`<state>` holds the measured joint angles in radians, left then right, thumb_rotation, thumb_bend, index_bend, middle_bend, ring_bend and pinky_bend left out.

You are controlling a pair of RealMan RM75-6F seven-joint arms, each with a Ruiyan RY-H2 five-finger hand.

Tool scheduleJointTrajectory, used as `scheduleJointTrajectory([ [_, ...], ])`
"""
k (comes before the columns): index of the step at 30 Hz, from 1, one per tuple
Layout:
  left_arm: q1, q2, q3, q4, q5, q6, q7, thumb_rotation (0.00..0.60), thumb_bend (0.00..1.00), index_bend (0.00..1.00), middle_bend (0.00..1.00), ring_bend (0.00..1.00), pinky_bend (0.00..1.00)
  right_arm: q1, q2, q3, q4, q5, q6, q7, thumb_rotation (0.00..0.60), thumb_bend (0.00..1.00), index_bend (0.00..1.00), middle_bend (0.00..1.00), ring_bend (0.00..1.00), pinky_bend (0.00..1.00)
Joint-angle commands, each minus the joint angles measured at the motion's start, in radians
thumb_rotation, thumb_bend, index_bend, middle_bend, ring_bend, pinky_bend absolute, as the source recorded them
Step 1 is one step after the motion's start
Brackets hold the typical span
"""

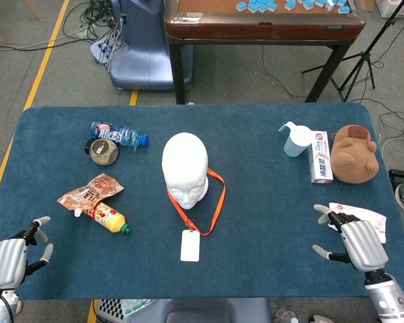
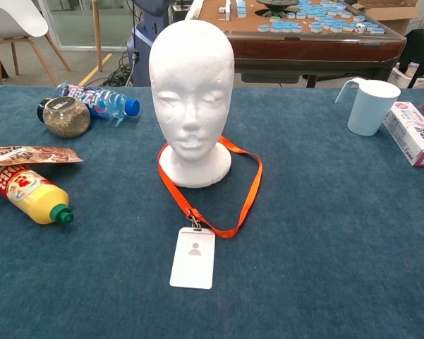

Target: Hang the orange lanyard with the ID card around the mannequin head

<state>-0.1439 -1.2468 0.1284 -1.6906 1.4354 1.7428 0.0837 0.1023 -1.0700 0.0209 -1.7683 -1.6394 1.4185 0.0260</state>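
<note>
Head view: white foam mannequin head (image 1: 185,167) stands upright at the middle of the blue cloth-covered table (image 1: 255,202), face toward the robot.
Lanyard: orange ribbon lanyard (image 1: 215,202) loops around the base of the mannequin head and trails on the cloth in front of it and to its right, as seen from the camera; it is not lifted over the crown.
ID card: white rectangular ID card (image 1: 189,245) lies flat on the cloth just in front of the mannequin head, clipped to the low end of the lanyard.
Left hand: grey robot left hand (image 1: 10,254) sits at the near left corner, well apart from the mannequin head, fingers spread, holding nothing.
Right hand: grey robot right hand (image 1: 353,242) hovers at the near right edge, well apart from the mannequin head, fingers apart, holding nothing, beside a white pack with pink print (image 1: 359,217).
Left of the mannequin head: clear plastic water bottle with blue cap (image 1: 117,134), round glass jar (image 1: 102,151), red snack pouch (image 1: 91,191), yellow squeeze bottle with green cap (image 1: 109,219).
Right of the mannequin head: pale blue plastic jug (image 1: 296,140), white and pink carton (image 1: 320,161), brown plush toy (image 1: 353,153).
Chest view: neither hand shows; the lanyard rests against the foot of the mannequin head.
</note>
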Motion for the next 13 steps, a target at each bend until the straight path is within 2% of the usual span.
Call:
scheduleJointTrajectory([
  [1, 0.012, -0.003, -0.012, -0.001, 0.014, 0.001, 0.011, 0.600, 0.33, 0.26, 0.54, 0.53, 0.66, 0.004, -0.007, -0.004, 0.011, -0.013, 0.011, 0.000, 0.600, 0.07, 0.22, 0.42, 0.41, 0.46],
  [5, 0.023, 0.001, -0.026, 0.003, 0.025, -0.015, 0.037, 0.600, 0.33, 0.26, 0.54, 0.53, 0.66, 0.006, -0.019, -0.009, 0.031, -0.034, 0.021, -0.034, 0.600, 0.03, 0.22, 0.43, 0.41, 0.46],
  [13, 0.033, 0.012, -0.045, -0.018, 0.024, -0.068, 0.077, 0.600, 0.33, 0.26, 0.53, 0.53, 0.65, 0.001, -0.033, -0.015, 0.031, -0.045, 0.040, -0.076, 0.600, 0.03, 0.22, 0.43, 0.41, 0.46],
])
